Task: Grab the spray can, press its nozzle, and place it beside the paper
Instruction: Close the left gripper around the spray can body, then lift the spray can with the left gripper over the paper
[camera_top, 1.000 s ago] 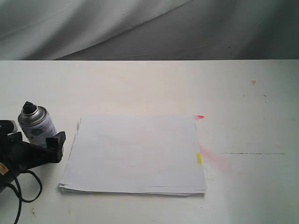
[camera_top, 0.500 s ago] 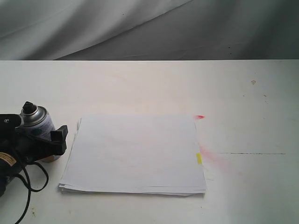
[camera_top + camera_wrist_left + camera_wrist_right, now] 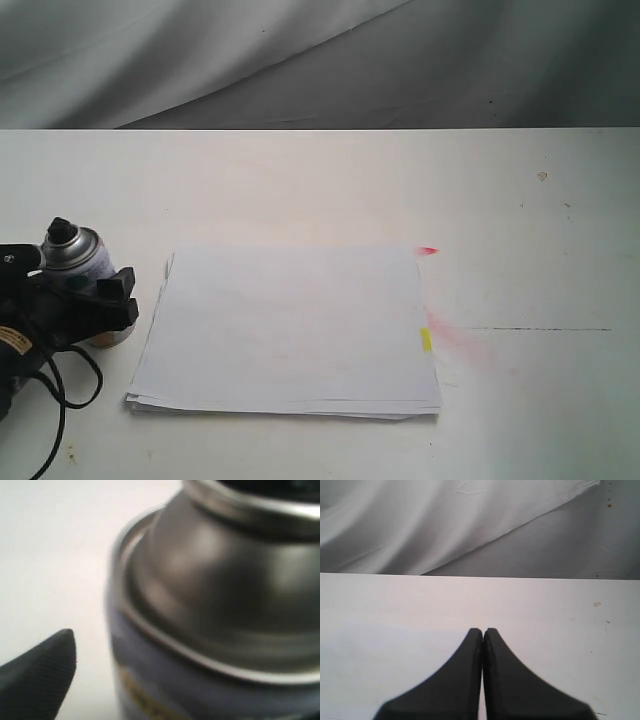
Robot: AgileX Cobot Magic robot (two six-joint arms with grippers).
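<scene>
The spray can [image 3: 82, 265] stands upright at the table's far left, just left of the paper [image 3: 290, 330]; its black nozzle [image 3: 60, 231] tops the silver dome. My left gripper [image 3: 75, 288] is open and straddles the can's body, with one black finger [image 3: 120, 292] on the side towards the paper. The left wrist view is filled by the can's silver dome [image 3: 225, 595], and a finger tip [image 3: 47, 667] stands a small gap off its wall. My right gripper [image 3: 483, 631] is shut on nothing above the table and does not show in the exterior view.
The paper carries a yellow mark [image 3: 425, 340] on its right edge. A red spot [image 3: 428, 250] and a pink smear [image 3: 458, 342] stain the table beside it. Grey cloth [image 3: 300, 60] hangs behind the table. A black cable [image 3: 55, 400] loops under the left arm.
The left gripper has moved in towards the can, so that its fingers now stand on either side of the body. The can and the paper have stayed in place.
</scene>
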